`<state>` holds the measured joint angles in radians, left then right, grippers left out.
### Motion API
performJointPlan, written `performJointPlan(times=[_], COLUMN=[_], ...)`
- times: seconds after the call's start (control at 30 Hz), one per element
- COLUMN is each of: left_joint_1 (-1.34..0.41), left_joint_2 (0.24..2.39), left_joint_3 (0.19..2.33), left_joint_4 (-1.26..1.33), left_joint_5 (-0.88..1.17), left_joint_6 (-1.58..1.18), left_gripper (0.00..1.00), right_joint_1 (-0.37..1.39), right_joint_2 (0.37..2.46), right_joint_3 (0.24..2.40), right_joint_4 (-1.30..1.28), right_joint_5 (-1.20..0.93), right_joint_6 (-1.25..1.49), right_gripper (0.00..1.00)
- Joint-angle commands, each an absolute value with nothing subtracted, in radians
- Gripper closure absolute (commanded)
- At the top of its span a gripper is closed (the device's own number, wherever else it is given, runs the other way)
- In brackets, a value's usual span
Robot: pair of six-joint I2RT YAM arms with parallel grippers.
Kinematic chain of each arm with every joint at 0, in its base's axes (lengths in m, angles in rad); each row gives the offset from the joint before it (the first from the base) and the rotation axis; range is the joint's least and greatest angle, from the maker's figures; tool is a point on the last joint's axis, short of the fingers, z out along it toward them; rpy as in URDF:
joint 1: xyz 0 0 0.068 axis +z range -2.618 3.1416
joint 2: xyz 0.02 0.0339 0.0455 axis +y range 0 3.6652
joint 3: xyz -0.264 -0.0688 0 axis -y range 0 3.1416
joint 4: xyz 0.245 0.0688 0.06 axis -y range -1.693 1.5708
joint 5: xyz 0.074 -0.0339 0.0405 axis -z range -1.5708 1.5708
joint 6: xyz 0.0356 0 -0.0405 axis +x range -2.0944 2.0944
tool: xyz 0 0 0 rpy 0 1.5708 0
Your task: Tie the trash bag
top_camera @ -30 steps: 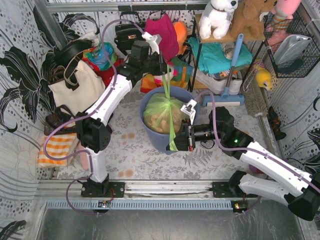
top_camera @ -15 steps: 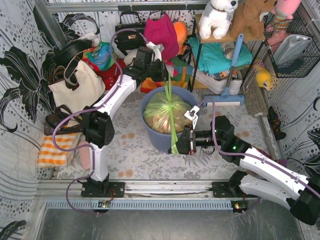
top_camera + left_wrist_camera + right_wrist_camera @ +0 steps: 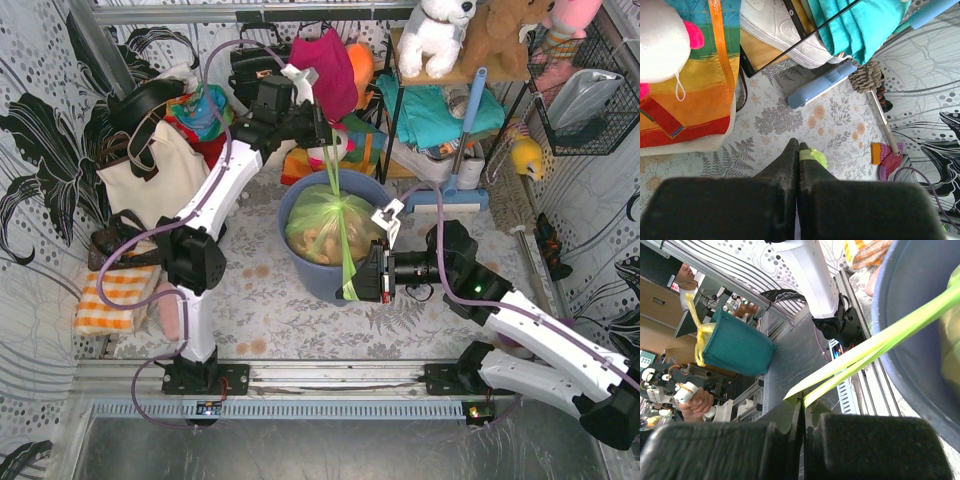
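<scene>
The light-green trash bag (image 3: 322, 228), brown paper showing through it, sits in the round blue-grey bin (image 3: 300, 272). Its top is gathered at a knot, and two thin green tails run out from it. My left gripper (image 3: 328, 135) is behind the bin, shut on the far tail (image 3: 331, 172); a green tip (image 3: 813, 155) shows between its closed jaws. My right gripper (image 3: 352, 290) is at the bin's near rim, shut on the near tail (image 3: 346, 262), which shows as taut green strips (image 3: 875, 347) in the right wrist view, beside the bin's wall (image 3: 920, 340).
A cream tote bag (image 3: 150, 170) stands at the left. A shelf (image 3: 440, 80) with plush toys and a mop (image 3: 462, 140) stand behind the bin. A folded orange cloth (image 3: 115, 300) lies at the near left. Colourful bags (image 3: 330, 70) crowd the back.
My left gripper dipped toward the bin, then rose back and away, pulling the far tail taut again. The bag bulged up, then settled. My right gripper kept its hold with small shifts.
</scene>
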<state>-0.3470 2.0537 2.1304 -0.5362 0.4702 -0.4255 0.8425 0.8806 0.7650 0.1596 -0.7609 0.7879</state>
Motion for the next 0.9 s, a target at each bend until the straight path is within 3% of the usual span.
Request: performJointPlan(times=[0.0, 0.43, 0.87], left_joint_1=[-0.198, -0.193, -0.19], left_joint_2=[2.09, 2.235, 2.072], left_joint_3=[2.164, 2.17, 2.071], left_joint_4=[-0.224, -0.272, -0.168], left_joint_5=[0.15, 0.071, 0.178], left_joint_6=[-0.415, -0.348, -0.372], left_gripper=[0.95, 0.96, 0.95], right_joint_1=[0.92, 0.919, 0.92], right_joint_2=[0.821, 0.741, 0.797], right_joint_3=[0.795, 0.545, 0.777], right_joint_4=[0.124, 0.258, 0.195], right_joint_5=[-1.219, -1.18, -1.116], right_joint_6=[0.777, 0.893, 0.849], right_gripper=[1.0, 1.0, 1.0])
